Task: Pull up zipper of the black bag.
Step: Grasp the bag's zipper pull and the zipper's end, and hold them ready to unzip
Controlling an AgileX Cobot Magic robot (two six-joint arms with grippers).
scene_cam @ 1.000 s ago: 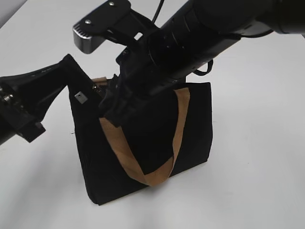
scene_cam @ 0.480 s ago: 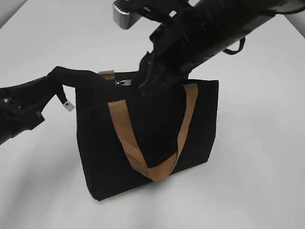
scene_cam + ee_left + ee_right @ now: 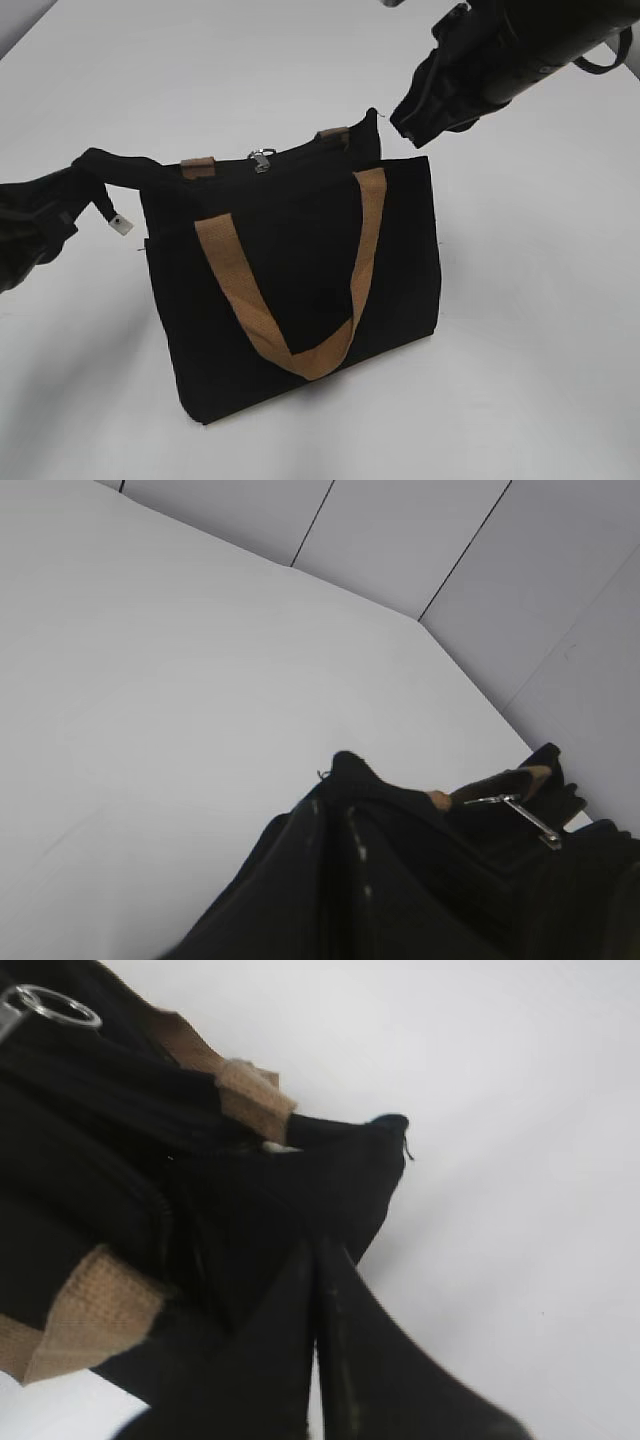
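The black bag [image 3: 300,270] stands on the white table with a tan loop handle [image 3: 300,355] hanging down its front. The zipper runs along its top edge, and its silver metal pull [image 3: 262,158] sits left of the middle; it also shows in the left wrist view [image 3: 525,815] and the right wrist view [image 3: 45,1005]. My left gripper [image 3: 90,172] is shut on the black fabric tail at the bag's top left end [image 3: 345,765]. My right gripper [image 3: 403,118] is shut just to the right of the raised top right corner [image 3: 385,1125], and the fabric draws to a point beside its fingertips [image 3: 300,1270].
A small white tag [image 3: 121,225] hangs from the held left tail. Tan strap tabs [image 3: 198,165] sit on the bag's top edge. The white table [image 3: 540,330] surrounds the bag, and grey wall panels [image 3: 420,530] stand behind it.
My right gripper has moved along the bag's top from near the zipper pull to the right corner and upward. The right corner now stands up in a point. The bag has shifted slightly.
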